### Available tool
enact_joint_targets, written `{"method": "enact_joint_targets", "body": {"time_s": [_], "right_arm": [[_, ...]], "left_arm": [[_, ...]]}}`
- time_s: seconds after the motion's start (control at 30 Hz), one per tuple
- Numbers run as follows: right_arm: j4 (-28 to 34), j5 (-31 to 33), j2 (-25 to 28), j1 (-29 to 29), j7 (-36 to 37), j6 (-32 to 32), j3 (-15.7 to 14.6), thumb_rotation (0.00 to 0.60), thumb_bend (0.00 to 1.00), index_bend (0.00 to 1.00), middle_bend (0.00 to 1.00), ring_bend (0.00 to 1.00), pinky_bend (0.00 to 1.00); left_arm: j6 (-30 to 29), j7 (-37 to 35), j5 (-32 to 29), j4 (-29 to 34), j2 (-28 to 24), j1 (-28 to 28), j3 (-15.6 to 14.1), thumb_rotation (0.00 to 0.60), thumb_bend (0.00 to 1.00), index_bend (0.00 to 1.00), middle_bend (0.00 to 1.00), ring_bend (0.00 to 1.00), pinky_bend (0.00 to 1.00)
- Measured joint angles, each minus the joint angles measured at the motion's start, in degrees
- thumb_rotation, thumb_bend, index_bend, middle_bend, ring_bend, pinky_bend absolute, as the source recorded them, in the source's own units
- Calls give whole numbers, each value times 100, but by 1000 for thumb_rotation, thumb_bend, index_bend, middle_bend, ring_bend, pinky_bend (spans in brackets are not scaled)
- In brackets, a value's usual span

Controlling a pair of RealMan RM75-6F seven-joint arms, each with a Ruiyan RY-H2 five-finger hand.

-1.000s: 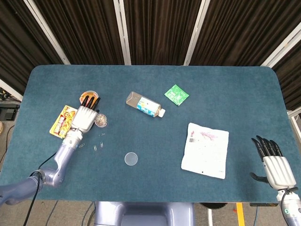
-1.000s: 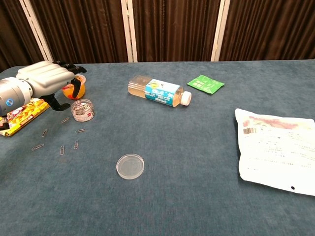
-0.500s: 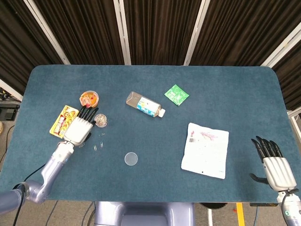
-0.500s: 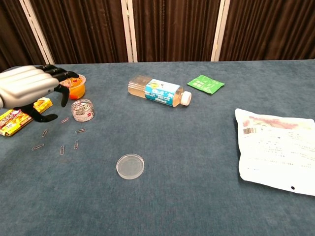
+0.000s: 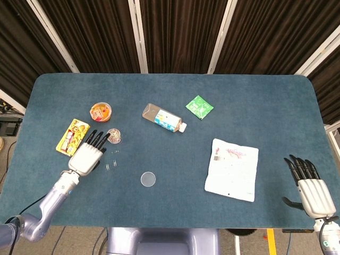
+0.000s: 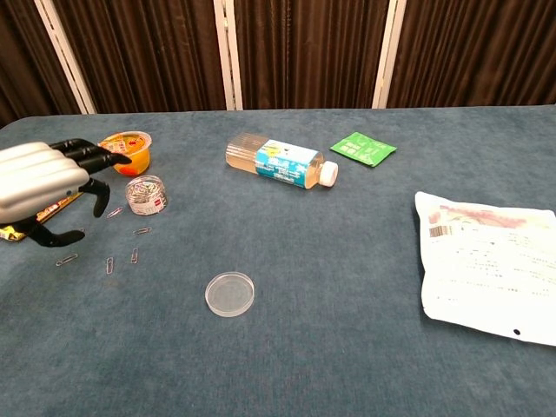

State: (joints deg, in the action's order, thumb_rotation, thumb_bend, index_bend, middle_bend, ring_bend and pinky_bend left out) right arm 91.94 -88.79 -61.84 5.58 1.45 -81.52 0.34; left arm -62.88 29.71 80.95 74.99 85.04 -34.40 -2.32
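Partly covered by the left hand (image 6: 39, 184) in the chest view: yellow snack pack (image 6: 35, 214) at its 6 o'clock. Cut by the right edge there: white pouch (image 6: 486, 261). Too small to count: paper clips (image 5: 110, 166). Print on bottle (image 5: 164, 118) label unreadable.

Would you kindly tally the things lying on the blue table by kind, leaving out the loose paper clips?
Clear plastic drink bottle: 1
Tubs, orange jelly cup and clear clip tub: 2
Flat packets, green sachet, white mailer bag, yellow-red snack pack: 3
Round clear plastic lid: 1
Total: 7
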Motion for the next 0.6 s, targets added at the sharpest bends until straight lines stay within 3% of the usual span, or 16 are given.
{"method": "enact_joint_targets", "body": {"time_s": [0.33, 0.6], "right_arm": [[-15, 16, 2, -2, 27, -1, 13, 600, 0, 0, 0, 0, 0], [-29, 46, 23, -10, 78, -10, 33, 600, 0, 0, 0, 0, 0]], "left_arm": [[352, 238, 106, -69, 201, -51, -135, 600, 320, 439, 0, 0, 0], [486, 410, 139, -163, 383, -143, -54, 600, 320, 439, 0, 0, 0]]}}
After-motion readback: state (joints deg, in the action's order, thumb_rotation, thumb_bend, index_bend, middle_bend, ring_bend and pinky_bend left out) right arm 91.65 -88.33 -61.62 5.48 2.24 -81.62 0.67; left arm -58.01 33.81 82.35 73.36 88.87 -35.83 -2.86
